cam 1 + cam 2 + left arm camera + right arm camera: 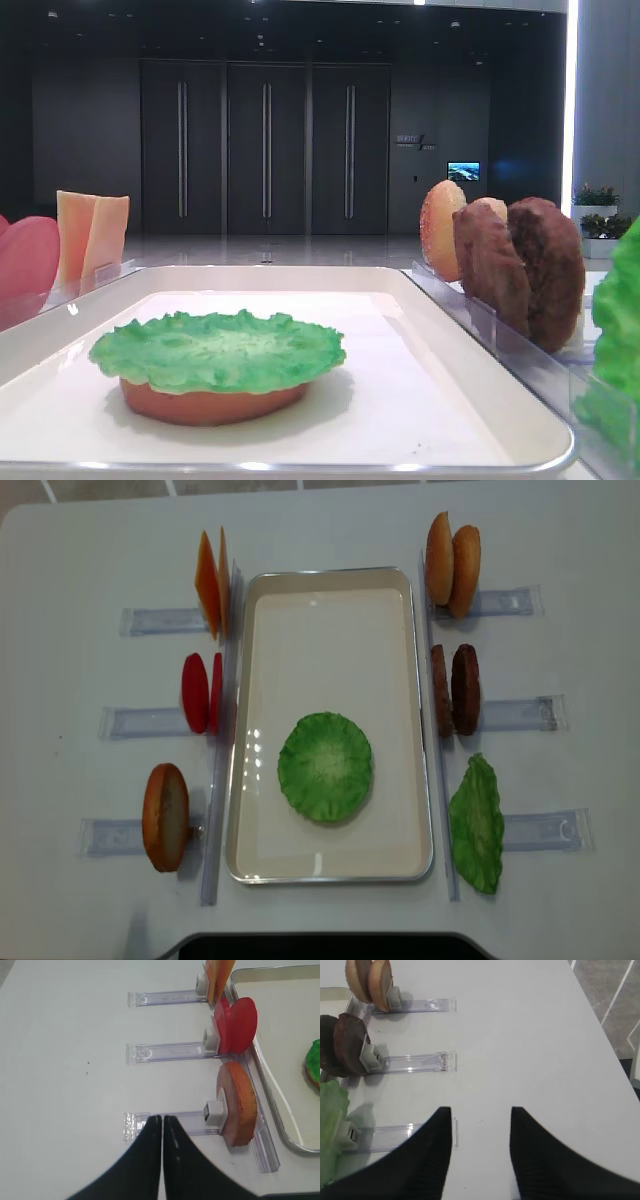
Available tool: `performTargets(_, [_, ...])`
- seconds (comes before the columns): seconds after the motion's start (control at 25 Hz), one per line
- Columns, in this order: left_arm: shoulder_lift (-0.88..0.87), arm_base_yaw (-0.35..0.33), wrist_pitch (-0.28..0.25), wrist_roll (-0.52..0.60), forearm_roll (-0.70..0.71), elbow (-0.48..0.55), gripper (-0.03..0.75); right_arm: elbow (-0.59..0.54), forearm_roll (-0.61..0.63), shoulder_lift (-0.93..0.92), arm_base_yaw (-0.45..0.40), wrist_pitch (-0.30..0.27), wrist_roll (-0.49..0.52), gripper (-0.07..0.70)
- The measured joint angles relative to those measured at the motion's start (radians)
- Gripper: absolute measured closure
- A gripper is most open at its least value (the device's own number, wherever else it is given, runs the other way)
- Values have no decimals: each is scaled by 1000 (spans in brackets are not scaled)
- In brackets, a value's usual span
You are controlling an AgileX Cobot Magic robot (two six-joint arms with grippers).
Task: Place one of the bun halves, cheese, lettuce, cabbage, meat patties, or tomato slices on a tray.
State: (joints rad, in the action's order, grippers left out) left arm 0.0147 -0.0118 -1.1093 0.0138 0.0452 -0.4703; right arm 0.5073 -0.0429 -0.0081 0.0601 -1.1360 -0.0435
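On the tray [250, 730] sits one lettuce leaf [325, 767] over one bun half [205, 403]. Left of the tray stand two cheese slices [209, 583], two tomato slices [200, 692] and one bun [165, 816]; right of it, two buns [452, 557], two patties [455, 689] and one lettuce [477, 823]. Left tool [162, 1119] pinched together, right tool [481, 1110] spread apart, both empty over the tabletop [70, 570].

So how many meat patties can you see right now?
2. Both meat patties stand on edge, side by side, in the middle clear holder right of the tray. None lies on the tray, and none looks hidden.
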Motion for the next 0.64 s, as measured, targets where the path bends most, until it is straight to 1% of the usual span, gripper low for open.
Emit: performTargets(0.64, [0, 0, 0, 0, 0, 0, 722, 0, 0, 0, 0, 2, -1, 358])
